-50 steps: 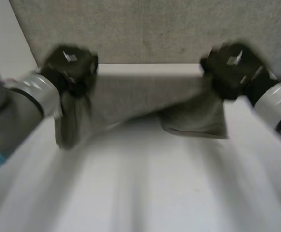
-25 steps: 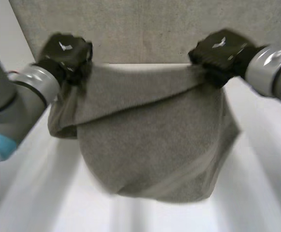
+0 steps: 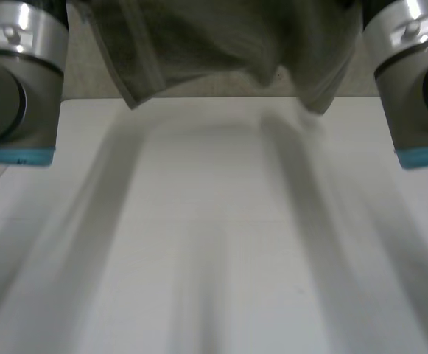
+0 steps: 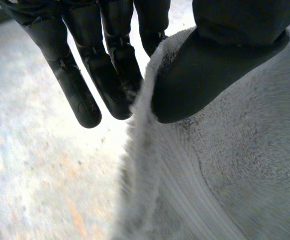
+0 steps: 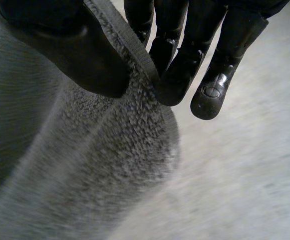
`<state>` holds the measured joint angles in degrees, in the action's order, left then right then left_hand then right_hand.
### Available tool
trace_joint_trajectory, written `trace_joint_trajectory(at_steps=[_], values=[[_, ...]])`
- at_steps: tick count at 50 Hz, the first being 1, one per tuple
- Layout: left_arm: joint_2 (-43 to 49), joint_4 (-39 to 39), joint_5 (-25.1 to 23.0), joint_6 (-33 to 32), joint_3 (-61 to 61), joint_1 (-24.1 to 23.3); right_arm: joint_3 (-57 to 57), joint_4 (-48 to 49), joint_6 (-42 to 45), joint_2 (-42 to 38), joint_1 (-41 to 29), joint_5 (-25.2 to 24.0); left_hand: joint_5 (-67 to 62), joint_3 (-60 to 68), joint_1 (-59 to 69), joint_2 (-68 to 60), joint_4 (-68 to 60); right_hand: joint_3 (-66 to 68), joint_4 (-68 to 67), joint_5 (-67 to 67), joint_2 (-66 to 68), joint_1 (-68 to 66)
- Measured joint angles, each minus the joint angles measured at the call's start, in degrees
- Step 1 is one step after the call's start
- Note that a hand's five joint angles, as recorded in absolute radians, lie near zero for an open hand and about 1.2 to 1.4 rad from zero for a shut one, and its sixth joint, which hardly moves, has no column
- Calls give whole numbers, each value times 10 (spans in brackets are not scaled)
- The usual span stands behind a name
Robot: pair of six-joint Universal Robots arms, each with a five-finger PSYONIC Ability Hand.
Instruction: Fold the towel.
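The grey-brown towel (image 3: 221,44) hangs in the air above the far part of the table, stretched between my two raised arms. In the left wrist view my left hand (image 4: 110,75) pinches one upper edge of the towel (image 4: 224,175) between its thumb (image 4: 204,75) and straight fingers. In the right wrist view my right hand (image 5: 184,65) pinches the other upper edge of the towel (image 5: 85,165) between its thumb (image 5: 80,55) and fingers. The towel's lower edge hangs loose, off the table.
The white table (image 3: 214,243) stretches bare below the towel. A grey wall panel (image 3: 88,81) stands behind its far edge. My left forearm (image 3: 18,81) and right forearm (image 3: 412,81) flank the towel.
Both arms have lifted the towel upward. It hung low and wide over the table before; now it is raised high and both hands have passed above the head view.
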<state>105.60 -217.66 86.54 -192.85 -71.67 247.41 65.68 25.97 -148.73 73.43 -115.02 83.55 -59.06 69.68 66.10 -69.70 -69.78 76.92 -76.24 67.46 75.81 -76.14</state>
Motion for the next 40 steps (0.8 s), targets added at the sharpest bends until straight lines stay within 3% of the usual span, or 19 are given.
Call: trace_joint_trajectory(at_steps=[11, 20, 31, 33, 35, 37, 40], values=[[38, 77, -6, 4, -139, 25, 61, -242, -1, -81, -4, -74, 0, 0, 0, 0, 0, 0, 0, 1, 0, 0], [92, 94, -8, -25, -224, 25, 149, -260, 0, -126, -1, -77, 0, 0, 0, 0, 0, 0, 0, 1, 0, 0], [94, 96, -7, -80, -288, 20, 193, -240, -3, -175, 3, -75, 0, 0, 0, 0, 0, -12, 8, -16, -5, 3], [88, 95, -6, -81, -293, 20, 200, -233, -5, -167, 4, -74, 0, 0, 0, 0, 0, -151, 145, -164, -144, 133], [81, 93, -5, -80, -295, 21, 210, -224, -7, -151, 5, -74, 0, 0, 0, 0, 0, -391, 383, -403, -389, 378], [77, 91, -4, -78, -295, 23, 218, -218, -9, -136, 8, -74, 0, 0, 0, 0, 0, -496, 488, -517, -490, 488], [70, 90, -4, -77, -296, 28, 227, -211, -14, -112, 19, -75, 0, 0, 0, 0, 0, -539, 533, -564, -526, 528]])
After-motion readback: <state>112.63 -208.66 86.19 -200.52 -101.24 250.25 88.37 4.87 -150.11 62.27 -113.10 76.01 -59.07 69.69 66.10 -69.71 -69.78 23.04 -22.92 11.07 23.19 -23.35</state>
